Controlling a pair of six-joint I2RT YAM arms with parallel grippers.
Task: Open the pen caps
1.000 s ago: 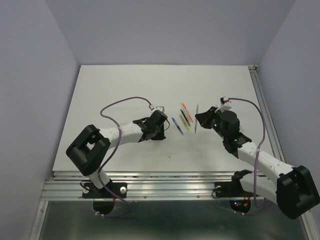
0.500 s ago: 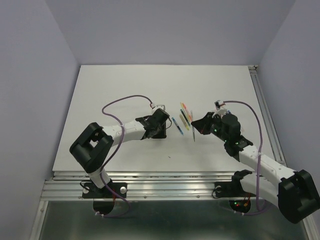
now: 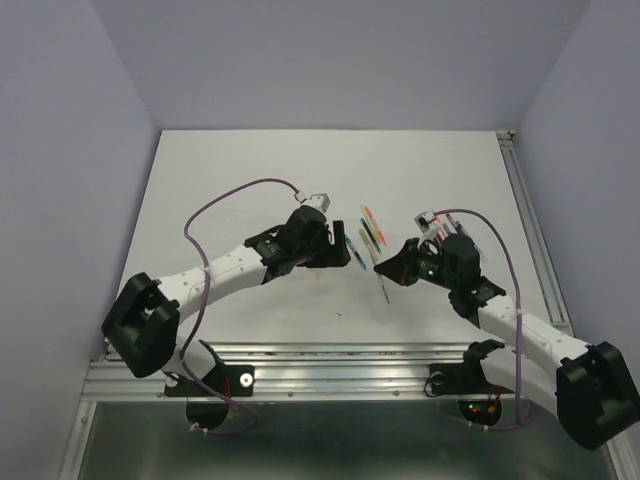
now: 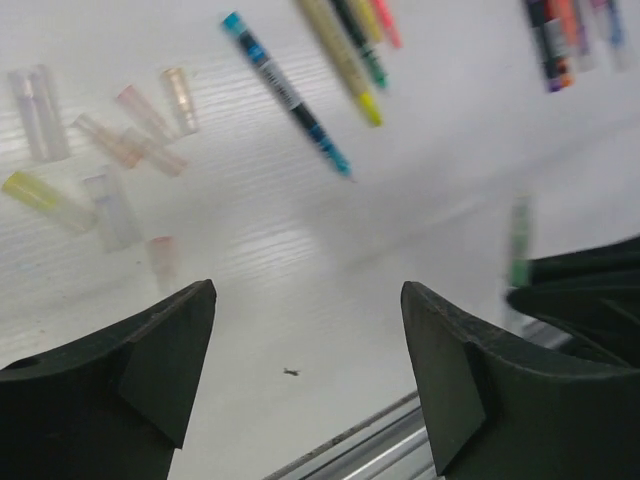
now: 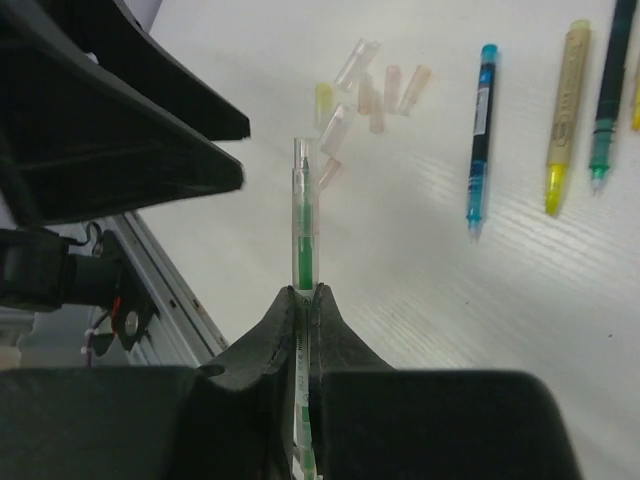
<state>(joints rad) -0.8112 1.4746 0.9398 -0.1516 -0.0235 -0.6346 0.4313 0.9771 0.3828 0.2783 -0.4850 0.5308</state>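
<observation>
The right claw (image 5: 305, 300) pinches a thin green pen (image 5: 303, 240), its clear tubular cap (image 5: 301, 165) on, while the left claw (image 4: 308, 297) gapes empty near translucent pinkish loose caps (image 4: 130, 140) on the smooth white table (image 4: 300, 230).

Caps (image 4: 40, 100) pale pink or clear, one yellow. Pens (image 4: 288, 95) blue, olive-yellow, dark green; the green pen (image 5: 303, 255) is clear-ended. White counter (image 4: 300, 250).

Loose pale pen caps (image 4: 152, 152) cluster beside uncapped pens (image 4: 290, 95); a green pen (image 5: 303, 250) is capped.

White table (image 3: 250, 170) w/ alu rail (image 3: 330, 358) at near edge
</observation>
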